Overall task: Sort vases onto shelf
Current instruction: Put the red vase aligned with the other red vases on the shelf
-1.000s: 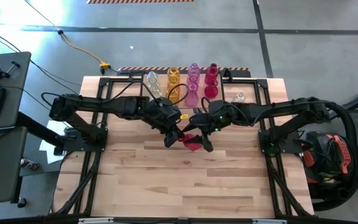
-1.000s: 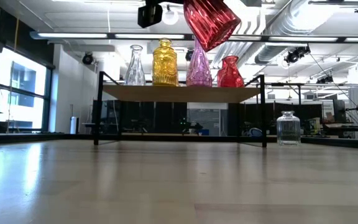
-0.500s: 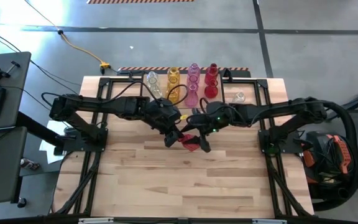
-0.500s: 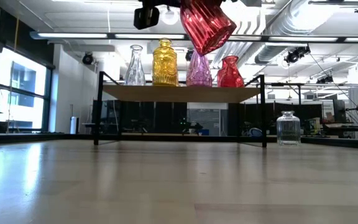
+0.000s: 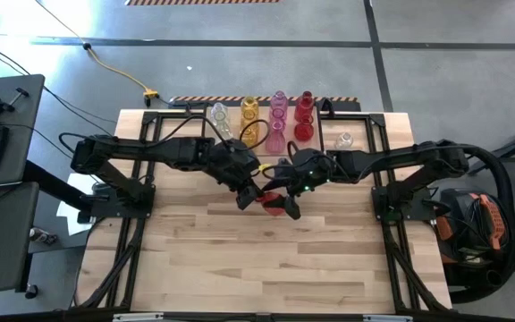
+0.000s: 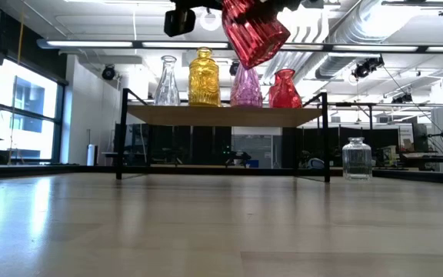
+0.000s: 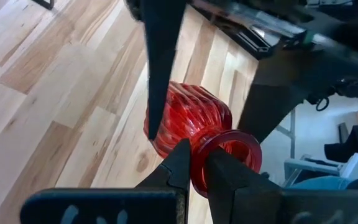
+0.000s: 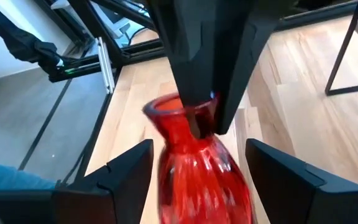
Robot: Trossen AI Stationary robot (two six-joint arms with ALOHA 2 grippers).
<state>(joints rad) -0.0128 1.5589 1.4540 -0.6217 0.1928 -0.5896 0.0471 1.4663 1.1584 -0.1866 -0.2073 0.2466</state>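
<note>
Overhead footage shows both dark arms meeting over the middle of the light wooden plank bench (image 5: pixel 266 259), with the ribbed translucent red glass vase (image 5: pixel 274 201) between their tips, yet it hides how the vase is gripped. The left wrist view supplies that: the left claw (image 7: pixel 194 165) is clenched on the vase's flared red rim, one finger on each side of the lip, and the ribbed body hangs beyond it above the planks. The right wrist view adds the opposite side: the right claw (image 8: pixel 194 177) stands spread wide, its two fingers (image 8: pixel 126 171) flanking the vase's body with a gap showing on each side, so it is released and grasps nothing.

Only the low view gives height: the red vase (image 6: pixel 254 32) hangs tilted in the air, well above the bench and higher than the shelf top. That view also sets out the low shelf with a light wooden top and thin black legs (image 6: pixel 221 115) at the far side, carrying four vases in a row: a clear narrow-necked one (image 6: pixel 167 81), an amber-yellow one (image 6: pixel 204 77), a pink one (image 6: pixel 246 86) and a smaller red one (image 6: pixel 284 89). A clear glass jar-shaped vase (image 6: pixel 356 159) stands on the bench itself, just beside the shelf's leg.
</note>
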